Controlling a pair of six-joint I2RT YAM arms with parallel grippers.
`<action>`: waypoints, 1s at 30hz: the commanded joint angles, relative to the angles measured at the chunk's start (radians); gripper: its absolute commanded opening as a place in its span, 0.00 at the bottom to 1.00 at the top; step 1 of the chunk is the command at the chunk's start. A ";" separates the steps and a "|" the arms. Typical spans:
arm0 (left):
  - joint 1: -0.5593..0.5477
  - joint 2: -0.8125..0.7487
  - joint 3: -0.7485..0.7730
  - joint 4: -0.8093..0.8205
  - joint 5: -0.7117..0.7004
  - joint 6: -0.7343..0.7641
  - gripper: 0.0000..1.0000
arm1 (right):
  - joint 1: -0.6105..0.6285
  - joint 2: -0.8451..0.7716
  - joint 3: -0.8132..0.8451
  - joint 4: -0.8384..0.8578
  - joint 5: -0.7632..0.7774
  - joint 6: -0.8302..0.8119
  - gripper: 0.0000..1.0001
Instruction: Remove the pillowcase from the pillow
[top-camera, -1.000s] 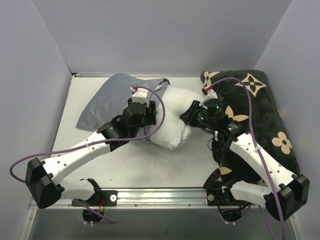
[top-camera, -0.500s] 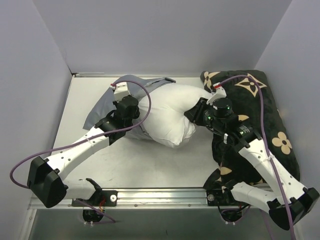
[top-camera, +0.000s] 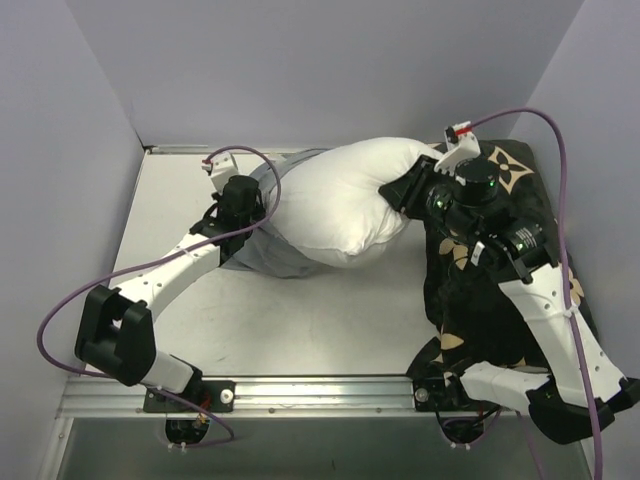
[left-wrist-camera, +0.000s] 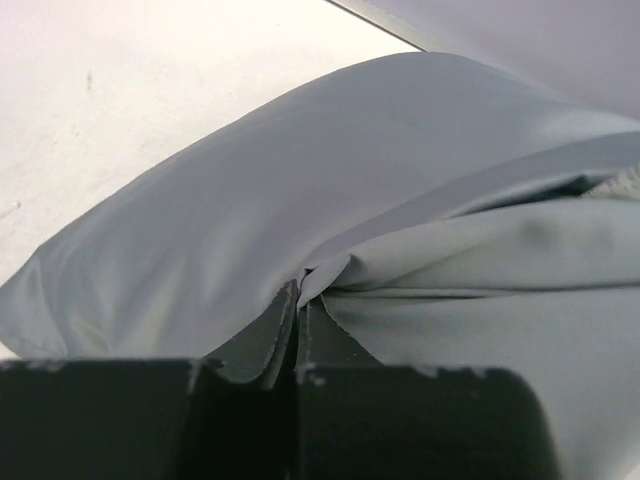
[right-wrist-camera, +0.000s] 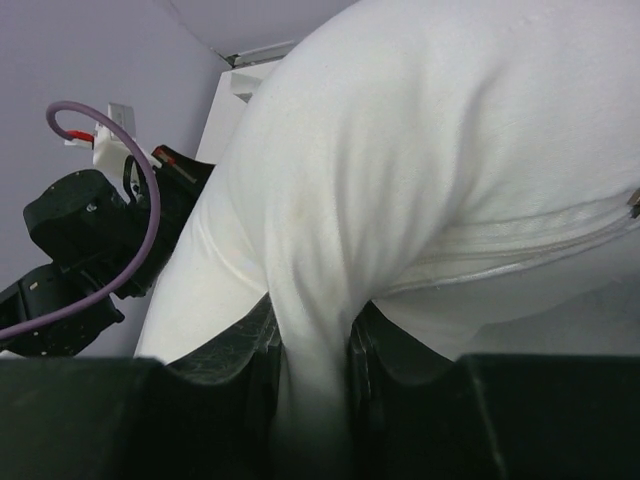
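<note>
The white pillow (top-camera: 345, 205) lies across the back middle of the table, most of it bare. The grey pillowcase (top-camera: 265, 250) still wraps its left end and bunches beneath it. My left gripper (top-camera: 243, 213) is at the pillowcase's left side, shut on a fold of the grey fabric (left-wrist-camera: 330, 270). My right gripper (top-camera: 410, 190) is at the pillow's right end, shut on a pinched fold of the white pillow (right-wrist-camera: 315, 360). In the right wrist view the pillow (right-wrist-camera: 420, 150) fills most of the picture.
A black plush cushion with tan flowers (top-camera: 540, 230) lies along the right side under my right arm. Grey walls close in the table at left, back and right. A metal rail (top-camera: 320, 385) runs along the near edge.
My left gripper closed on the pillowcase and moved left and back. My right gripper lifted the pillow straight up, so more white pillow has come out of the grey case.
</note>
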 joint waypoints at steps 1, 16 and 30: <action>0.030 -0.044 0.005 0.066 0.076 0.062 0.09 | -0.018 0.044 0.170 0.123 0.040 -0.032 0.00; -0.166 -0.425 -0.098 -0.100 0.072 -0.108 0.80 | -0.011 0.265 0.474 0.049 0.075 -0.067 0.00; -0.295 -0.393 -0.345 0.202 -0.077 -0.272 0.63 | 0.013 0.287 0.566 0.020 0.086 -0.075 0.00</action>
